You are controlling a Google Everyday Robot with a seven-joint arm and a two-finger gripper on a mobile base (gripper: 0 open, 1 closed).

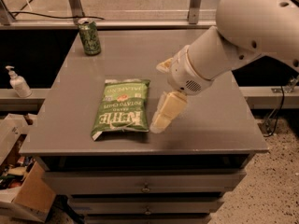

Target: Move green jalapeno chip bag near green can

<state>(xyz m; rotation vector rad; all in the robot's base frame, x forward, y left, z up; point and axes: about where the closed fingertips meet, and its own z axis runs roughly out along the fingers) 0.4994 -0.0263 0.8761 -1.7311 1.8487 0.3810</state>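
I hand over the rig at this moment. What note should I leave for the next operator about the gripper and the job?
Gripper: low over the table, just beside the right edge of the green jalapeno chip bag; whether it touches the bag cannot be told.
Bag: lying flat near the table's front, not lifted.
Green can: upright at the far left corner, well apart from the bag.
Done: approach only.
Left: grasp the bag, carry it to the can, set it down beside it.
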